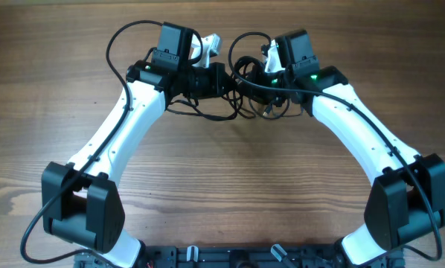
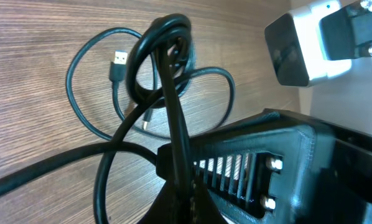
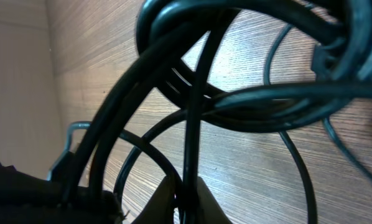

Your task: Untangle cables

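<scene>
The cables (image 1: 246, 88) sat bunched at the far middle of the desk (image 1: 222, 179), right between the two wrists. The left jaws were clamped on one black strand. In the left wrist view it ran from the pinch up into a knot of loops (image 2: 164, 50). A flat plug (image 2: 119, 65) lay inside a loose loop, left of that knot. The right jaws were pinched together on another thin strand (image 3: 192, 137), the tangle crowding close above them. Both sets of jaws were just beside each other, each touching the tangle.

Wooden table (image 1: 222, 186) (cables (image 2: 166, 28) atop)
</scene>
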Tool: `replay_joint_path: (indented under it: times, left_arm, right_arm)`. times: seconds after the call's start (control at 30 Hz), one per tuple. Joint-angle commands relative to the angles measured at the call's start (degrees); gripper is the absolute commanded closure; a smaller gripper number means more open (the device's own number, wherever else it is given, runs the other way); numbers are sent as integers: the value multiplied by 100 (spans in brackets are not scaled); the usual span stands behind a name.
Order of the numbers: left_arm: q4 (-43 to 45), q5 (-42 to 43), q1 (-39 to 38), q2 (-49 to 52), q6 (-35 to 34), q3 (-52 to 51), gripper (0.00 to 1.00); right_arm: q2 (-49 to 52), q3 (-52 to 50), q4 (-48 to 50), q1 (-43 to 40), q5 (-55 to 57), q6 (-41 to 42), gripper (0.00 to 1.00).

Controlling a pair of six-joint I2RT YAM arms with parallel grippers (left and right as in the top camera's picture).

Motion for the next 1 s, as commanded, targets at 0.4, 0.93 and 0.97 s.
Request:
replay_joint_path:
  times: [0.4,0.93,0.97]
  left_arm:
    - [966,2247,1130,-1200,-726,111,96]
    - [466,2155,3991,-2055,-1012,111,96]
    - [275,1934,4044,-2055,-748,111,96]
  right_arm:
    - [144,-9,-844,-789,518,-492,96]
    - [144,-9,-1366,-1384,868,-1204,96]
    - [144,-9,-1408,-1408,994,-1231,96]
